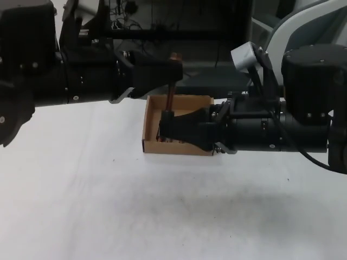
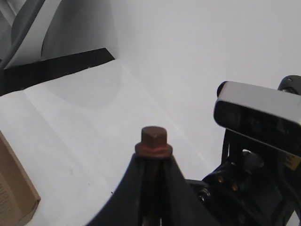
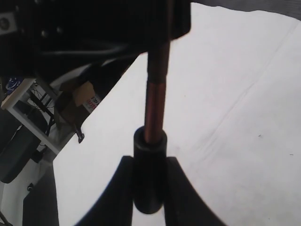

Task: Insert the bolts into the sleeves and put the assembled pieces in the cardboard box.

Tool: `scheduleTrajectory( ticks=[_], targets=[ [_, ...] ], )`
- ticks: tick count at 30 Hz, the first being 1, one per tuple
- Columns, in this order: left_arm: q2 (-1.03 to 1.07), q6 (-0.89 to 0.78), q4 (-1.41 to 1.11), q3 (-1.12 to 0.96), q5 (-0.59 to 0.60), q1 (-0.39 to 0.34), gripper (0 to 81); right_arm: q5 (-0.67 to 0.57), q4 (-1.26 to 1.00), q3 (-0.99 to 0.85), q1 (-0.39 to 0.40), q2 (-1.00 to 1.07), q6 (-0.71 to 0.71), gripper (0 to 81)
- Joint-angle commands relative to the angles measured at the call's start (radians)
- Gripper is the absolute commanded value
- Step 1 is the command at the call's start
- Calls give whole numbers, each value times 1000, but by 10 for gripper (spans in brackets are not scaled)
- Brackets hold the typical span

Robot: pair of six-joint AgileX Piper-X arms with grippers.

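Note:
Above the cardboard box (image 1: 152, 130), my left gripper (image 1: 172, 69) is shut on a rusty brown bolt (image 1: 171, 89) just under its hex head (image 2: 154, 140). The bolt hangs upright with its shaft (image 3: 155, 94) entering the top of a black sleeve (image 3: 149, 176). My right gripper (image 1: 167, 123) is shut on that sleeve, directly below the left gripper, its dark fingers (image 3: 120, 188) clamping both sides. In the left wrist view the left gripper (image 2: 153, 174) holds the bolt between its black fingers. The box's corner (image 2: 14, 197) lies below.
White bench surface (image 1: 162, 206) stretches in front of the box. Both black arm bodies (image 1: 65, 70) (image 1: 271, 130) reach in from either side. The right arm's camera housing (image 2: 256, 115) sits close beside the left gripper. Dark room clutter lies behind the bench.

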Motion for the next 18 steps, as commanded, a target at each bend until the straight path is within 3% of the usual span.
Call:
scheduleTrajectory(
  ticks=[1,18],
  targets=[
    [-3,9,-4,-3,14,-6,17,-8,-21,-15,-7,-2,-3,6],
    [-3,28,41,-3,6,-6,17,30,-19,-23,-46,-2,9,6]
  ],
)
